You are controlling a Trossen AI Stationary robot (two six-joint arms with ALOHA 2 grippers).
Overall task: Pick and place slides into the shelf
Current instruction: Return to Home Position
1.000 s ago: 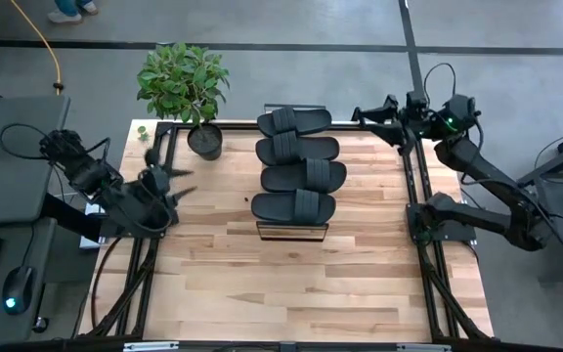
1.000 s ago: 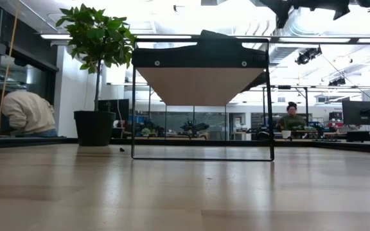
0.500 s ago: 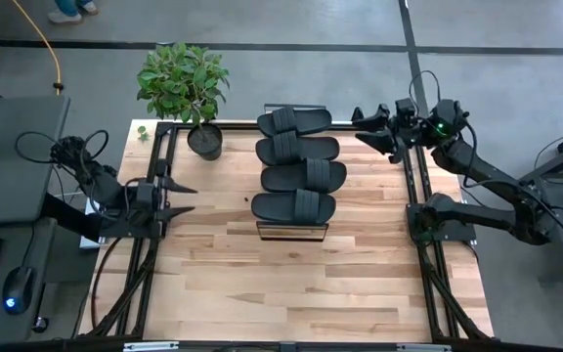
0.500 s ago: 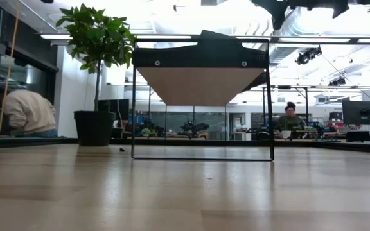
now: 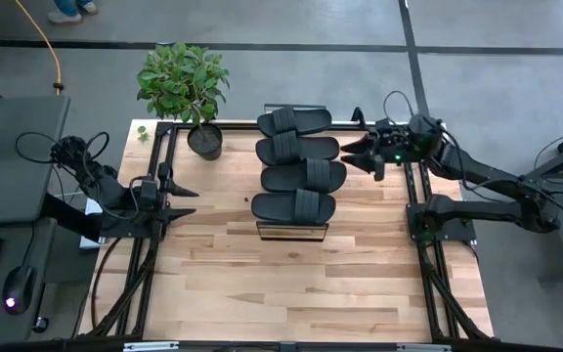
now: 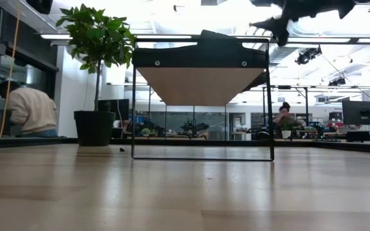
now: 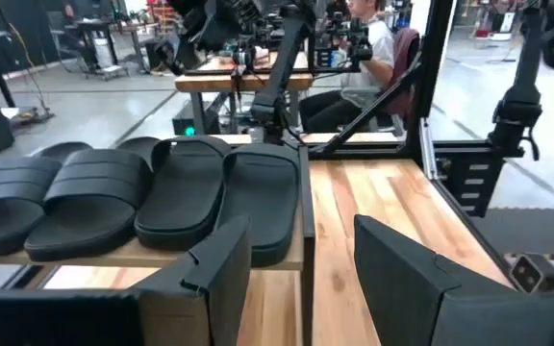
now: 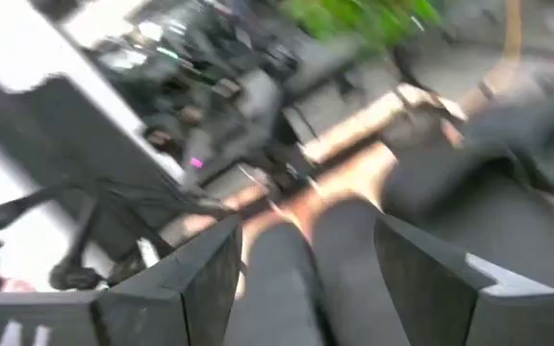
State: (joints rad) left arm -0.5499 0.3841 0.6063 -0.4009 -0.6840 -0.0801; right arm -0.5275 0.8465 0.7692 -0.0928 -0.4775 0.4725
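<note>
Since a second ago, my right gripper (image 8: 306, 235) has swung down and in from the far right corner toward the slides (image 5: 298, 163), fingers released, nothing between them. My left gripper (image 5: 185, 199) has turned to face across the table (image 5: 291, 288) from its left edge, fingers likewise spread and empty. All four slides lie side by side along the shelf (image 5: 291, 229), matte black, each with a wide ribbed strap. That shelf is a narrow pale-wood plank on a thin dark frame, standing on the striped butcher-block tabletop.
</note>
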